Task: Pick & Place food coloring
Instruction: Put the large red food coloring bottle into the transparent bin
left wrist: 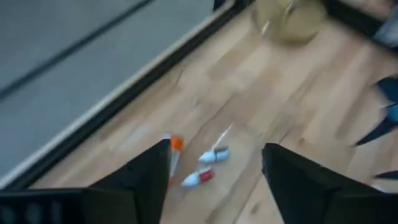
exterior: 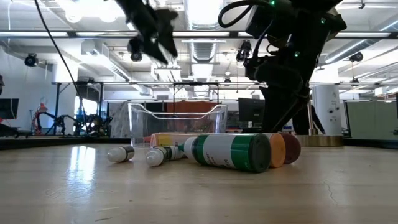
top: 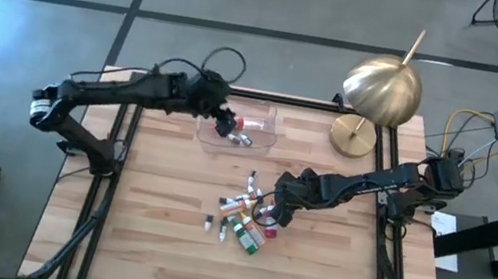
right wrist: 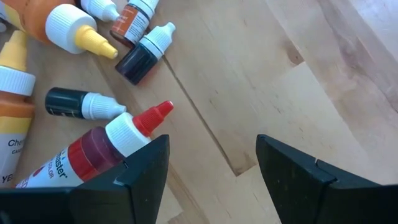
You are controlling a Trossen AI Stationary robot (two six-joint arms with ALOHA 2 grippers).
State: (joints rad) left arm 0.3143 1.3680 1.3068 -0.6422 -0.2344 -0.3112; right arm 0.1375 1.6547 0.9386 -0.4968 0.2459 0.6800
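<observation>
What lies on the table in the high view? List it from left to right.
Left end effector over the clear tray → pile of food coloring bottles with the right end effector at its right edge → brass lamp.

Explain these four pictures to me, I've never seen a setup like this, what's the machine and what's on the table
It is a robot with two dark jointed arms at a pale wooden table. One picture looks straight down, one looks level across the tabletop, and two come from cameras on the wrists.

The left hand hovers open over a clear plastic tray that holds a few small bottles.

The right hand is open, holding nothing, beside a loose pile of tiny food coloring dropper bottles. Its wrist camera shows a red-tipped bottle by one finger.

A brass dome-shaped lamp stands at the table's far right corner.
</observation>
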